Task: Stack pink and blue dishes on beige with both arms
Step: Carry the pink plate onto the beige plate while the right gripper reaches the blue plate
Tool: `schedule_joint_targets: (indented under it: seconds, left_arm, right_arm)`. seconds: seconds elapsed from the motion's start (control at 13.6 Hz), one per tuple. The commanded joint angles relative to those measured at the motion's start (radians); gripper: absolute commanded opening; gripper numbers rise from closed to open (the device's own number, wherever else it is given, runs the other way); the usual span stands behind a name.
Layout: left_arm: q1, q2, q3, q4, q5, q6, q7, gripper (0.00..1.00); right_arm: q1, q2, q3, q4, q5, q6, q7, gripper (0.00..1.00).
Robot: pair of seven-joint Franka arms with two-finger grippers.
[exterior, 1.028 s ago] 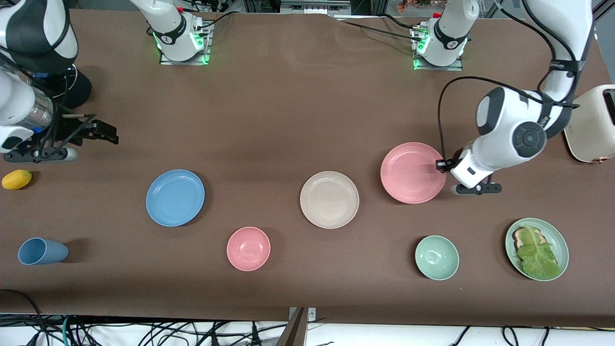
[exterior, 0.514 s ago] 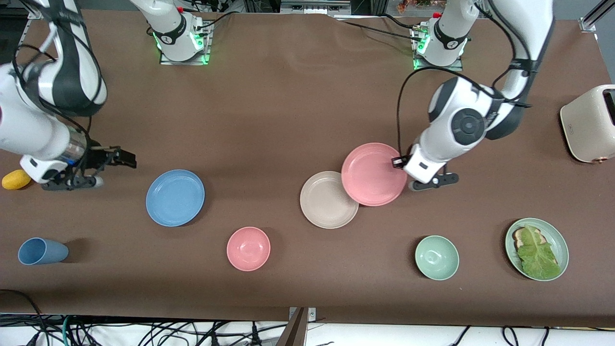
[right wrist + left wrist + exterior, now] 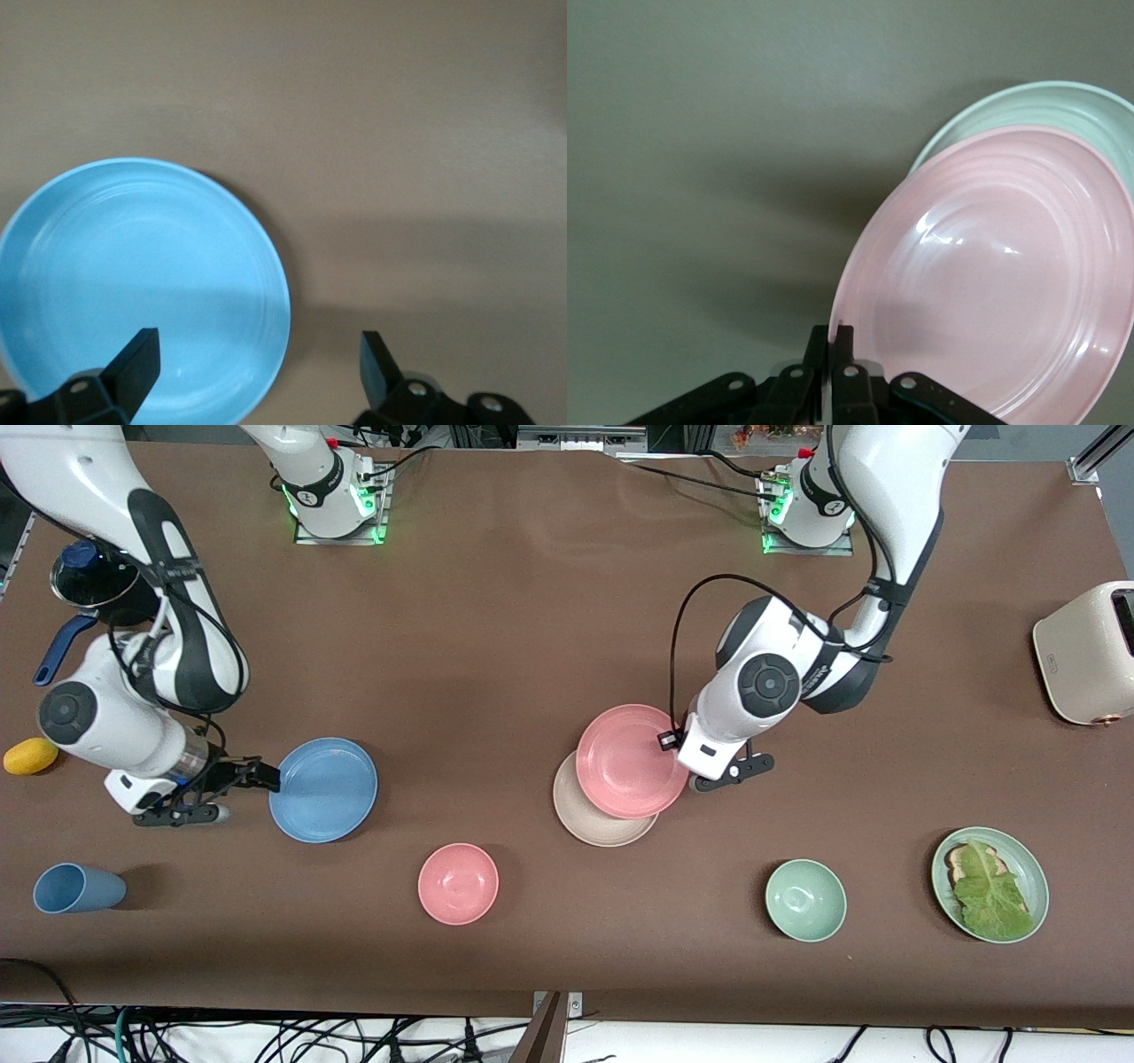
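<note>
A brown bench [image 3: 532, 646] is being viewed from above, with two white robot arms reaching over it. The beige plate [image 3: 595, 825] is lying near the middle of the bench and is being used here as the landmark.

The pink plate [image 3: 627, 760] is being held by its rim in the left claw [image 3: 675, 742], whose fingers are pressed together on that rim. The plate is being carried over the beige plate, overlapping most of it and offset toward the left arm's end of the bench; whether the two plates are touching cannot be told. In the left wrist view the pink plate [image 3: 1001, 274] is seen tilted in front of the paler plate [image 3: 1045, 106].

The blue plate [image 3: 323, 789] is lying flat on the bench, well apart from the beige plate, toward the right arm's end. The right claw [image 3: 264, 777] is moving above the blue plate's rim with its fingers spread wide and nothing gripped. In the right wrist view, one finger [image 3: 133, 367] is seen over the blue plate [image 3: 142, 283] and the other over bare bench.

A pink bowl [image 3: 458, 883] and a green bowl [image 3: 805, 900] are sitting nearer the camera than the beige plate.
</note>
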Motion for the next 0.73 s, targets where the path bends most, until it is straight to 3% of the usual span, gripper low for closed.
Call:
schedule_joint_targets:
  seconds: [0.0, 0.44, 0.66]
  left_arm:
    - [-0.034, 0.061, 0.008, 0.087, -0.016, -0.007, -0.047, 0.0]
    - [-0.035, 0.109, 0.017, 0.116, -0.009, 0.051, -0.033, 0.0]
    - [-0.035, 0.129, 0.017, 0.141, -0.006, 0.061, 0.023, 0.0]
  right_arm:
    - [-0.011, 0.048, 0.008, 0.014, 0.019, 0.036, -0.025, 1.0]
    - [-0.023, 0.09, 0.01, 0.013, 0.02, 0.049, -0.02, 0.91]
    - [-0.023, 0.102, 0.011, 0.005, 0.022, 0.059, -0.017, 0.72]
